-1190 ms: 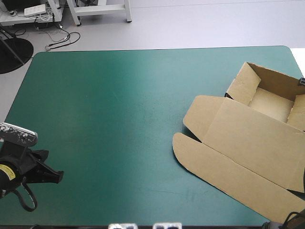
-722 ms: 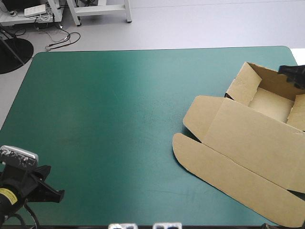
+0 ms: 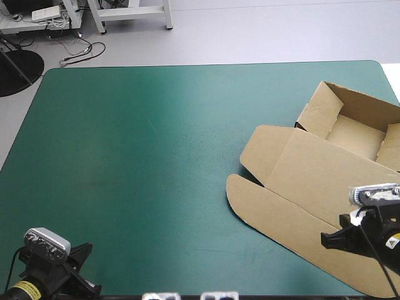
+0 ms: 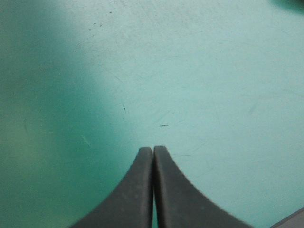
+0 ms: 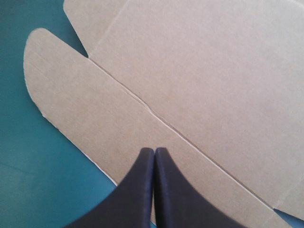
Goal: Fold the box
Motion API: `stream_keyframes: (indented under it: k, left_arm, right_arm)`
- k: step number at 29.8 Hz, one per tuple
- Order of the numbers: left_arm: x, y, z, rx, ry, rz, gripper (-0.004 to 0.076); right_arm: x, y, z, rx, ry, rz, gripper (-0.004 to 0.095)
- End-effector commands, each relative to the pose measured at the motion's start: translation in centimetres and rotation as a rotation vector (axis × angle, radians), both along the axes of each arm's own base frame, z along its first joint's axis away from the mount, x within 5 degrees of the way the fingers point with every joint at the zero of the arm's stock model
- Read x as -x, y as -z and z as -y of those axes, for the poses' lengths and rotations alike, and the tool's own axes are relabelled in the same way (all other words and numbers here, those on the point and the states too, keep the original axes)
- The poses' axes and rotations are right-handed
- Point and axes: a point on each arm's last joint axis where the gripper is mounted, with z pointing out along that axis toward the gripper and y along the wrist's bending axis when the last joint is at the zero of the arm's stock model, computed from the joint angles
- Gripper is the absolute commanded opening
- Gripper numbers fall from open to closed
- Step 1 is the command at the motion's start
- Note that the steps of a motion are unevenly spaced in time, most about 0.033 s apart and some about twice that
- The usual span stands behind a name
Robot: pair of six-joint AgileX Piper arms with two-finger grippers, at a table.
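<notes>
The brown box [image 3: 325, 181] lies at the table's right side as an open tray [image 3: 353, 128] with raised walls and its lid flat toward the front. My right gripper [image 3: 328, 240] hovers over the lid's rounded front flap [image 5: 90, 114], fingers shut with nothing in them [image 5: 154, 151]. My left gripper [image 3: 87, 289] is at the front left corner of the table, far from the box. In its own view the left gripper [image 4: 153, 149] is shut over bare teal-green cover.
The teal-green cover [image 3: 150, 156] spreads bare across the left and middle. The lid's front flap reaches close to the table's front right edge [image 3: 350, 290]. The tray stands near the far right corner.
My right arm has come into view at the front right, now above the lid. My left arm has drawn back toward the front edge and a little rightward. The box has not moved.
</notes>
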Motion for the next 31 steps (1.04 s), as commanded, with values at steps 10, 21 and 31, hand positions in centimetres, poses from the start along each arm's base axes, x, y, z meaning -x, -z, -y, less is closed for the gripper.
stream_keyframes:
  k: [10,21,31]
  left_arm:
    - [0.2,-0.4,0.2,0.006,0.037,-0.011,-0.001]
    - [0.2,-0.4,0.2,0.005,0.037,-0.014,-0.001]
    - [0.1,-0.4,0.1,-0.015,0.028,-0.008,-0.001]
  right_arm:
    - [1.1,5.1,0.3,0.046,0.046,0.18,-0.0018]
    - [1.1,5.2,-0.4,-0.121,0.103,0.149,-0.002]
    - [1.1,5.2,-0.4,-0.113,0.098,0.151,-0.002]
